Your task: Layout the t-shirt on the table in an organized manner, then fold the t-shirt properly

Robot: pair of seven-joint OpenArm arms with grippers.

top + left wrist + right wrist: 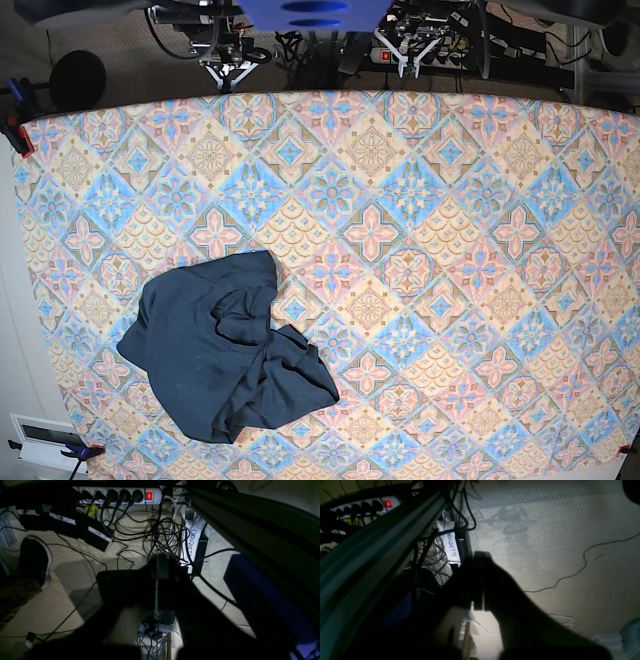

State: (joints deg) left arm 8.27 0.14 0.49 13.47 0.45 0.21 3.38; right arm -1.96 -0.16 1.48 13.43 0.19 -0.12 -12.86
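The dark navy t-shirt (225,345) lies crumpled in a heap on the near left part of the table (450,250), with folds across its middle. Both arms hang back beyond the table's far edge, well away from the shirt. My left gripper (411,52) is at the top right of centre and my right gripper (228,72) at the top left. In the left wrist view the left gripper (158,567) is shut and empty over the floor. The right gripper (480,565) looks the same in the right wrist view, fingers pressed together.
Below the wrist cameras lies carpet with a power strip (120,495), tangled cables (155,535) and a labelled white box (192,545). A metal frame beam (370,550) runs beside the right gripper. Red clamps (18,130) hold the cloth at the table's corners.
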